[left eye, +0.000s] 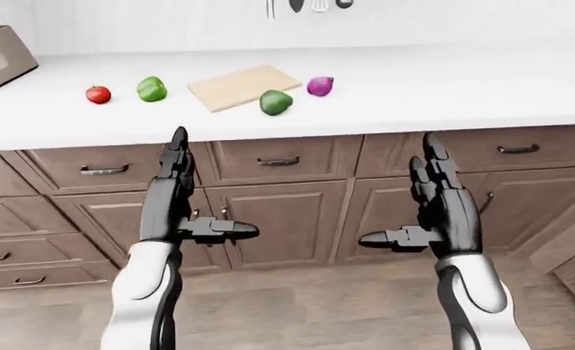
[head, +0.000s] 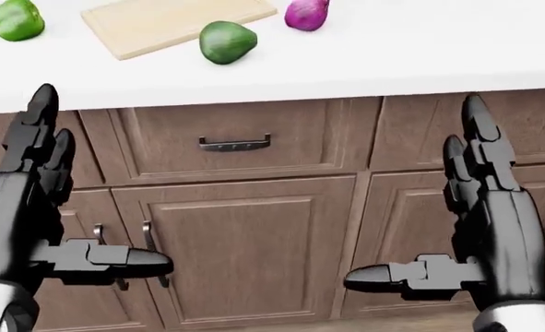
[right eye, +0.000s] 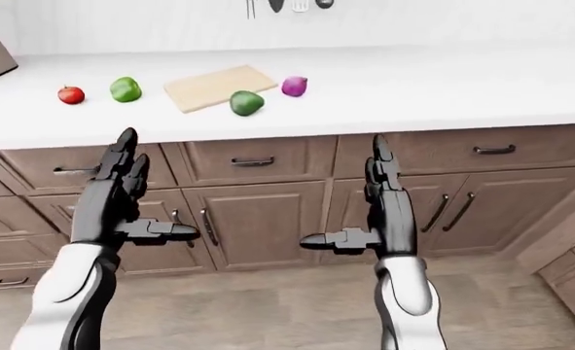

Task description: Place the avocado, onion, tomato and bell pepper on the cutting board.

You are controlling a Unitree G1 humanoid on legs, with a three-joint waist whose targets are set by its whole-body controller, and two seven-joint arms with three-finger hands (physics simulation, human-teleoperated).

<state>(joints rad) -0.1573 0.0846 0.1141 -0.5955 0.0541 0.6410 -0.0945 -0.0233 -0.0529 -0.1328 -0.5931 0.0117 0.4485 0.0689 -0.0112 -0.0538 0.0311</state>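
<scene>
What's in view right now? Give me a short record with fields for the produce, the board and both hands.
cutting board: bare, on the white counter
avocado: touching the board's right edge, on the counter
onion: purple, right of the board
bell pepper: green, left of the board
tomato: red, farthest left
left hand: open, empty, below the counter edge
right hand: open, empty, level with the cabinets
</scene>
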